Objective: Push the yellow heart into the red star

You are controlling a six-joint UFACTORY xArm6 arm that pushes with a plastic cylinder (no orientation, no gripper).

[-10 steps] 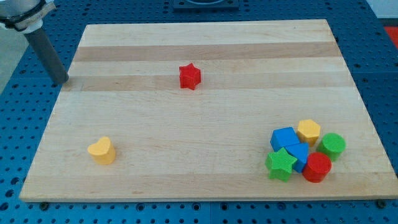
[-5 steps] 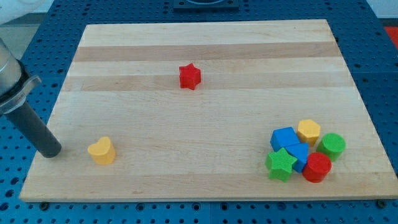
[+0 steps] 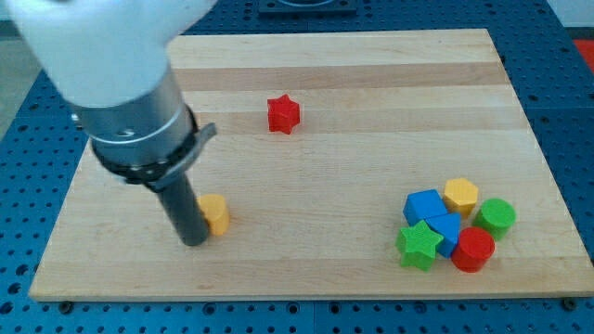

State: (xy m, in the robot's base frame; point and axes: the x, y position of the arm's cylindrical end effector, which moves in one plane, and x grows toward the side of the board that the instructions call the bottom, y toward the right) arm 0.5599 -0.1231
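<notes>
Yellow heart (image 3: 216, 213) toward board's bottom-left corner, partly hidden behind rod. My tip (image 3: 194, 240) touching its left-bottom side; plain rod, nothing to open or close. Red star (image 3: 283, 113) lies up-right, well apart; push heading looks roughly right.

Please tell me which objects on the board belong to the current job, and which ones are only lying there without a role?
Part of the job:
- yellow heart, touching my tip on its left
- red star, up and to the view's right

Just lying about (cluster at the view's lower right):
- blue blocks
- yellow hexagon
- green round block
- green star
- red cylinder
</notes>
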